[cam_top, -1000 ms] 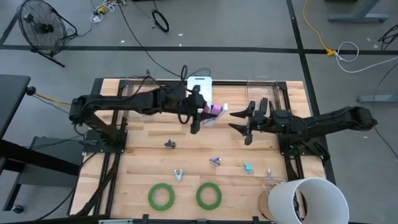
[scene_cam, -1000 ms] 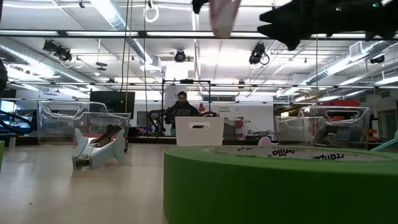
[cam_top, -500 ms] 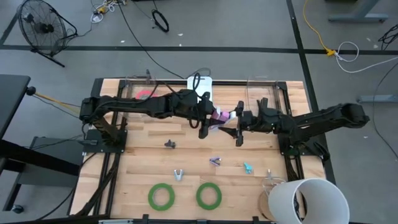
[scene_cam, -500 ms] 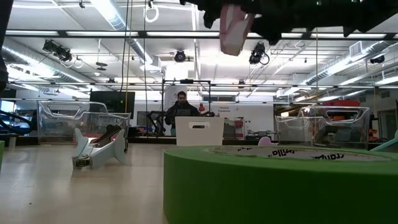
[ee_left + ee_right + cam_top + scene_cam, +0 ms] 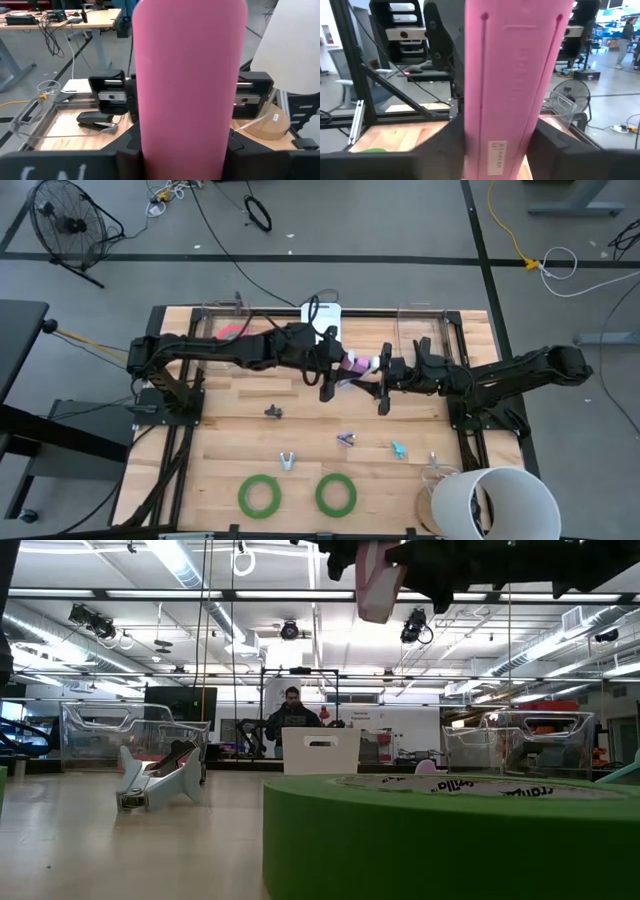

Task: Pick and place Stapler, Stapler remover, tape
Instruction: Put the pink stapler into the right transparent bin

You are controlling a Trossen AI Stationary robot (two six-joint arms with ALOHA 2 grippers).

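A pink stapler (image 5: 352, 364) hangs in the air over the middle of the table, between my two grippers. My left gripper (image 5: 331, 376) is shut on one end and my right gripper (image 5: 383, 380) on the other. The stapler fills the left wrist view (image 5: 190, 85) and the right wrist view (image 5: 512, 75), and shows at the top of the low view (image 5: 378, 585). Two green tape rolls (image 5: 259, 496) (image 5: 335, 493) lie flat near the front edge. A red-pink tape roll (image 5: 232, 332) lies at the far left. Small staple removers (image 5: 273, 411) (image 5: 287, 461) (image 5: 346, 440) lie on the wood. My left gripper pinches the pink stapler between its two fingers, one on each long side (image 5: 150, 150). It comes level from the table's left. The stapler is lifted clear of the table. My right gripper pinches the same stapler by its two long sides (image 5: 475, 145), with the labelled underside facing its camera. It comes level from the table's right, opposite my left gripper.
A white box (image 5: 322, 315) stands at the far middle, with clear bins on both sides of it. A black stapler (image 5: 97, 120) lies in the right bin. A white bucket (image 5: 495, 500) stands at the front right corner. A teal remover (image 5: 398, 448) lies nearby.
My left gripper has carried the pink stapler a little toward the table's right. My right gripper, open a second ago, has moved toward the table's left up to the stapler and shut on it. Both have kept still for the last half second.
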